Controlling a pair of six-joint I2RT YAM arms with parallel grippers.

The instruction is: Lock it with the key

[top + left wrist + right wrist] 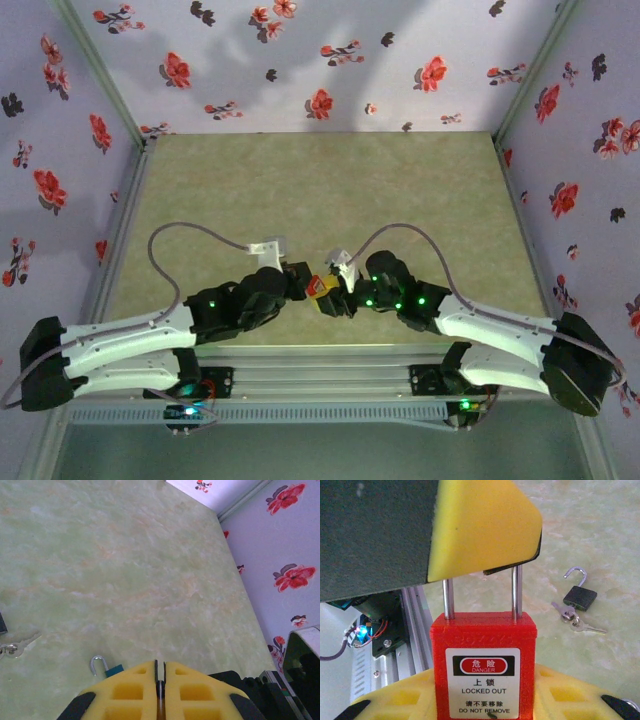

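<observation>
- Between my right gripper's matt yellow pads: red padlock, smooth glossy plastic body, white printed label.
- Its shackle, standing ahead of my fingertips: polished bare metal.
- Ahead and right: small black padlock, matt body, shiny metal hoop; metal keys beside it.
- Beneath: tabletop, smooth, marbled green, faint sheen.

A lockout padlock is held tilted over the bench's near edge. The left gripper is clamped over its shackle and the right gripper around its body. Beyond, a small padlock lies on the bench, keys just beside it.
</observation>
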